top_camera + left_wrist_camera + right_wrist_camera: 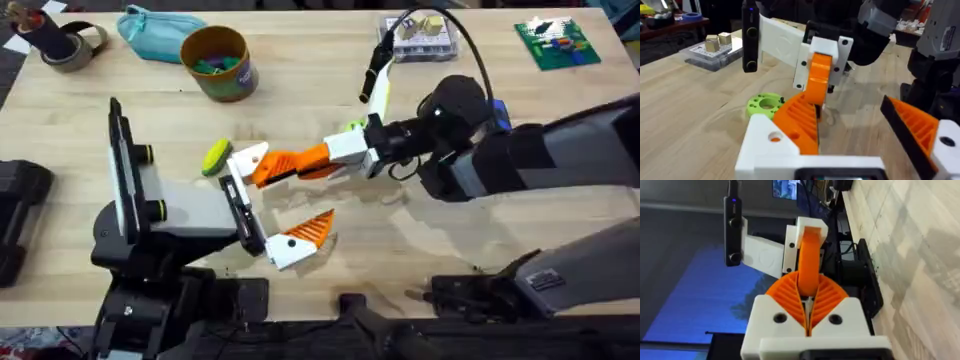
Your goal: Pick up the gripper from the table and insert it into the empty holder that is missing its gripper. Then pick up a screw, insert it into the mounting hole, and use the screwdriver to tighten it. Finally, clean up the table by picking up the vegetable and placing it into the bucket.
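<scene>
The orange ribbed gripper [278, 166] lies level above the table, held between the two arms. My right gripper [318, 160] is shut on it, its orange pads [826, 299] pressed on both sides. The gripper's far end sits in the white holder [247, 158] on my left arm, seen close as a white mount with a hole [771, 136]. My left gripper [285, 200] is open, its other white mount carrying an orange finger [312, 229]. A yellow-green oval vegetable [215, 157] lies just beside the holder. The mustard bucket [218, 62] stands at the back left.
A green disc with holes [352, 127] lies by the right gripper. My right wrist camera with its cable [375, 75] and a clear parts box [425, 35] are at the back. A teal pouch [155, 30], a tape roll [70, 45] and a green board [555, 42] line the far edge.
</scene>
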Motion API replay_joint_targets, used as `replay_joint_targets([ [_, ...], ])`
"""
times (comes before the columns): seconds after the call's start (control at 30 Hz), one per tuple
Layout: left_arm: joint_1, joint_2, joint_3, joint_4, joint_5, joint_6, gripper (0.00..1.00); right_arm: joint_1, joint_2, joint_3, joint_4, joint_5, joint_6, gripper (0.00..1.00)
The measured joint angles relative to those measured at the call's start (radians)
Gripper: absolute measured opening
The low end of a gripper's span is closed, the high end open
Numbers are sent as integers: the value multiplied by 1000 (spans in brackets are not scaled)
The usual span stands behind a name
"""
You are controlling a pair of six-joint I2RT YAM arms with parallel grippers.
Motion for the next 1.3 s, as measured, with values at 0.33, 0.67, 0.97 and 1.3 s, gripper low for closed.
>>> replay_joint_targets([
  [0.33,0,0,0,-1,4,-10,986,16,56,36,10,20,-1,16],
  [0.67,4,0,0,0,-3,-11,987,29,76,75,6,27,32,15],
  [0.97,4,0,0,0,-3,-11,987,29,76,75,6,27,45,15],
  [1.3,4,0,0,0,-3,-11,987,29,76,75,6,27,46,14],
])
